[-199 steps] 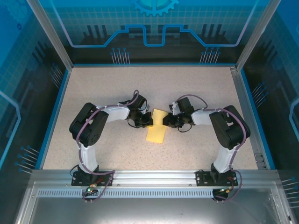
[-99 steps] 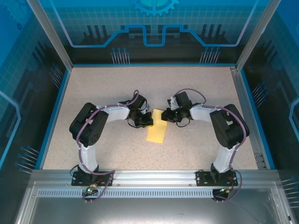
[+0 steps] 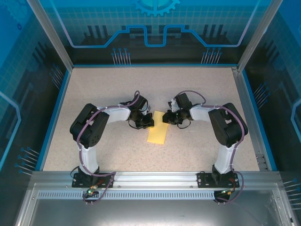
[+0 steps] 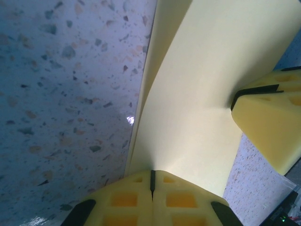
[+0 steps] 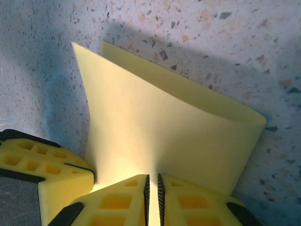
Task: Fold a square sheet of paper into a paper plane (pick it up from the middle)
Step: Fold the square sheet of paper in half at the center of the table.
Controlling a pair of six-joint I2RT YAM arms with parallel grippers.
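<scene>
With left gripper [image 4: 152, 176] pinched shut and right gripper [image 5: 152, 181] slightly open on the square sheet of paper [image 3: 158, 133], mid table [image 3: 94, 84], align loose edges before creasing.

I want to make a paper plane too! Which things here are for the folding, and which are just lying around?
For the job: yellow sheet of paper, folded over; left tool, shut on it; right tool, slightly open on it.
Just around: speckled table; blue walls; metal rail.
</scene>
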